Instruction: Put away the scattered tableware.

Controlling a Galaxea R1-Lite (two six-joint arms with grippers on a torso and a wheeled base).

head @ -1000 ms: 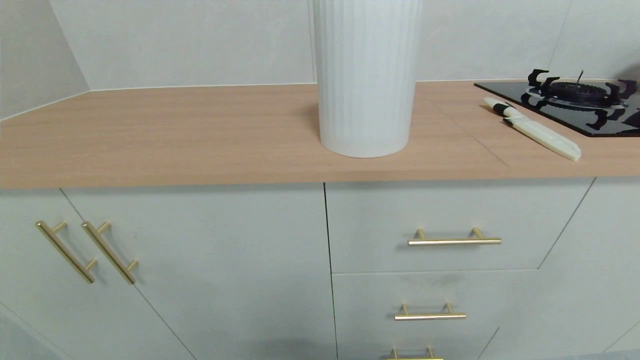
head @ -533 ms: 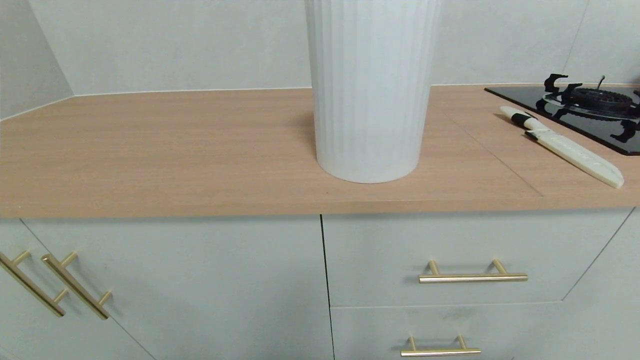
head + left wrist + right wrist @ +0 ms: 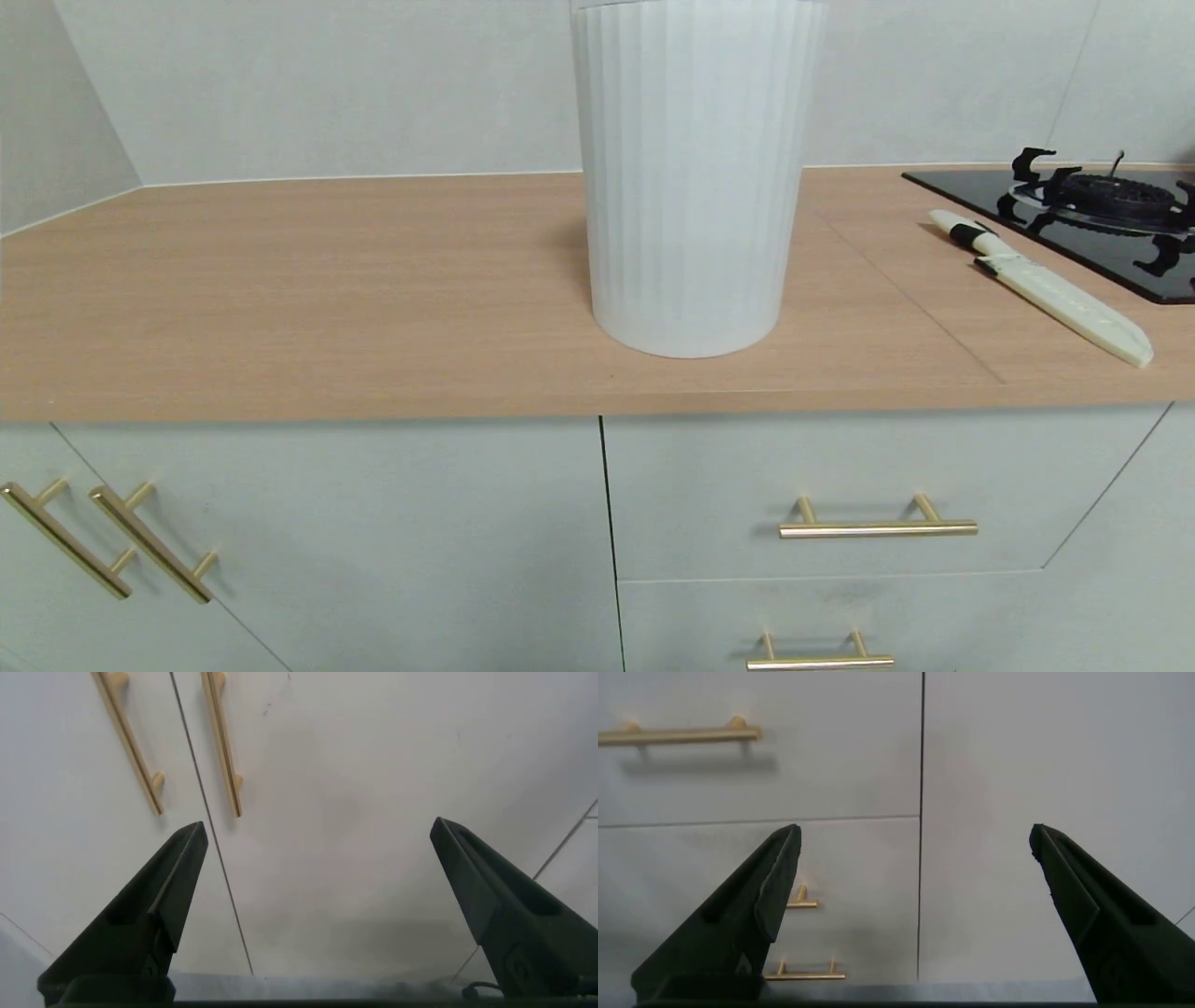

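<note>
A white-handled knife [image 3: 1043, 288] with a pale blade lies on the wooden counter [image 3: 280, 280] at the right, just in front of the stove. A tall white ribbed container [image 3: 692, 177] stands upright at the counter's middle, near the front edge. My left gripper [image 3: 318, 835] is open and empty, facing the pale cabinet doors with two brass handles [image 3: 224, 742]. My right gripper [image 3: 915, 840] is open and empty too, facing the drawer fronts and their brass handles [image 3: 677, 735].
A black glass stove [image 3: 1092, 210] with a burner grate sits at the counter's far right. Below the counter are cabinet doors with brass handles [image 3: 149, 555] on the left and drawers with brass handles [image 3: 878, 527] on the right. A tiled wall backs the counter.
The head camera has shifted, so the counter, container and knife sit lower and slightly to the right in the picture. Nothing on the counter has moved.
</note>
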